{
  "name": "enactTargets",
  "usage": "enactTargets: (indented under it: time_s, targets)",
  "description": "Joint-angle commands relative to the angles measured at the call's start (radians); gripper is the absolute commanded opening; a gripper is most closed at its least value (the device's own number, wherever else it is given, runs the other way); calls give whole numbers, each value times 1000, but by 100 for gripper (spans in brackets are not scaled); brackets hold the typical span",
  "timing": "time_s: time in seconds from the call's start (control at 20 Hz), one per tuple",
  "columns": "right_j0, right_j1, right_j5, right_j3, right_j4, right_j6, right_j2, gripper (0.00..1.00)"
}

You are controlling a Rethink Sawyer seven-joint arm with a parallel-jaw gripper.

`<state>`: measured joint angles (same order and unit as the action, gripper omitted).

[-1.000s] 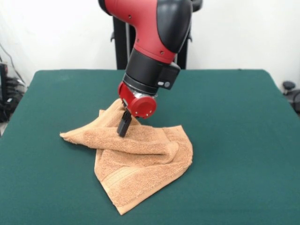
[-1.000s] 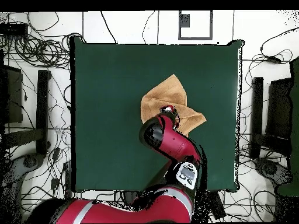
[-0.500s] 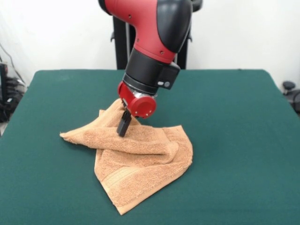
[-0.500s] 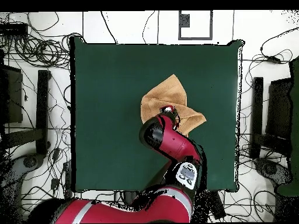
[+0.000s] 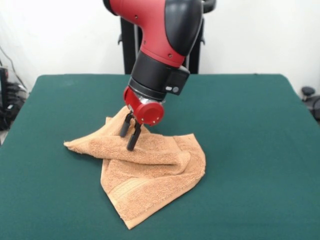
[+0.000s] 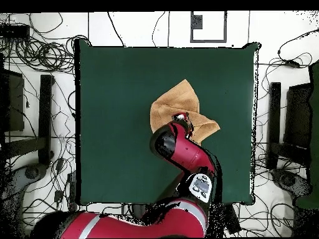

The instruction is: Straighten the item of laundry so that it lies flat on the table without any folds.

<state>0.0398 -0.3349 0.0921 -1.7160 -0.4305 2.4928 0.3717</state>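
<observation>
Towel [image 5: 150, 175] first: the light orange-tan terry cloth sits crumpled near the middle of the green table [image 5: 250, 150], folded over itself in several layers. Directly under the gripper [image 5: 128, 136] is a raised ridge of cloth, and from there one long fold runs off to the gripper's side toward a thin pointed corner lying flat on the felt. Below the gripper, toward the camera in the front view, a wider flap spreads out and ends in a corner with a woven band stripe just inside its edge. Behind the gripper another bit of towel peaks up against the red wrist.

The two black fingers [image 5: 133, 140] stand a little apart, their tips down at the ridge, with a narrow gap between them; whether any cloth is caught in that gap I cannot tell.

From overhead, the towel [image 6: 177, 103] shows as a rough diamond on the table [image 6: 112, 93], with the red and black arm [image 6: 187, 155] covering its near part.
</observation>
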Motion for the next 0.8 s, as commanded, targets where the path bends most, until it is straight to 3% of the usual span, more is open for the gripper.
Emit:
enactTargets:
  time_s: [0.05, 0.8]
  targets:
    - [24, 16, -91, -27, 43, 55, -27, 100]
    - [-20, 80, -66, -6, 69, 63, -67, 100]
